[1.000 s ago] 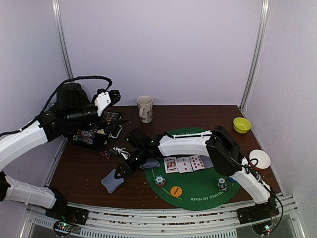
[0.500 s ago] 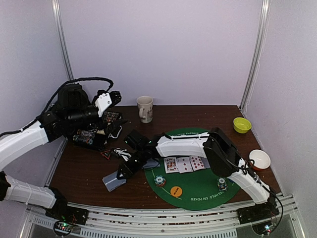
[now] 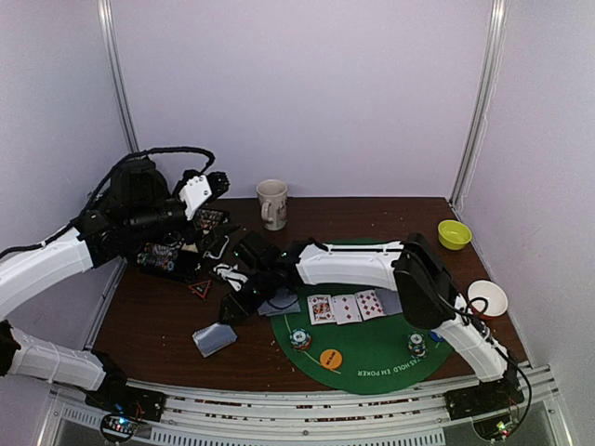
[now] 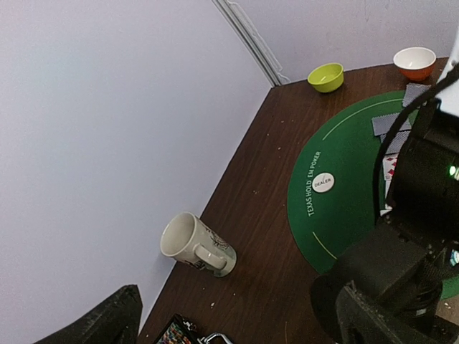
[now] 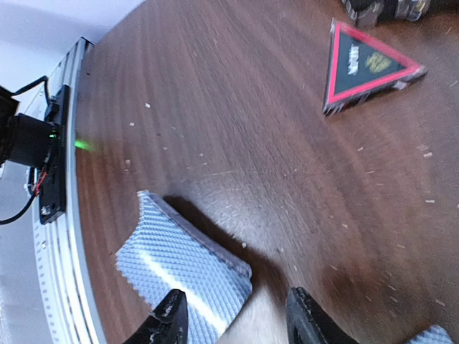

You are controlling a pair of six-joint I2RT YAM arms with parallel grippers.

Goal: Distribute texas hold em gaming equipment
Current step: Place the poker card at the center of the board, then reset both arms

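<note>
- On the cell floor, largest piece: brown wooden table [image 3: 139, 325], carrying all the items below.
- Right arm [image 3: 353, 265]: white, reaching leftward across the mat. The right gripper [image 5: 233, 324] hangs over bare wood with its two fingers [image 5: 168, 319] spread wide and nothing between them.
- Left arm [image 3: 46, 265]: held high over the far-left corner, with the left gripper [image 3: 212, 181] aimed toward the mug. Both dark fingers show in its wrist view, spread wide.
- Green felt mat [image 3: 372, 334]: round, lettered "TEXAS HOLD EM POKER", right of centre by the front edge.
- Black case [image 3: 167, 258]: far left, beneath the left arm.
- Beige mug [image 3: 272, 203]: upright, near the back wall.
- White-and-orange bowl [image 3: 487, 299] and yellow-green bowl [image 3: 455, 234]: right side, off the mat.
- Deck [image 3: 214, 339]: grey-blue backs up, on bare wood left of the mat, just beside the spread fingers and not held.
- Second face-down pile [image 3: 279, 303]: at the mat's left rim.
- Face-up cards [image 3: 346, 307]: three in a row on the mat.
- Red-edged black triangle [image 5: 369, 64]: flat on the wood, between case and right gripper.
- Chip stacks: one [image 3: 298, 338] at front left of the mat, one [image 3: 417, 346] at front right.
- Orange disc [image 3: 331, 358]: on the mat, between the stacks.
- White dealer disc [image 4: 324, 182]: on the mat's far part.
</note>
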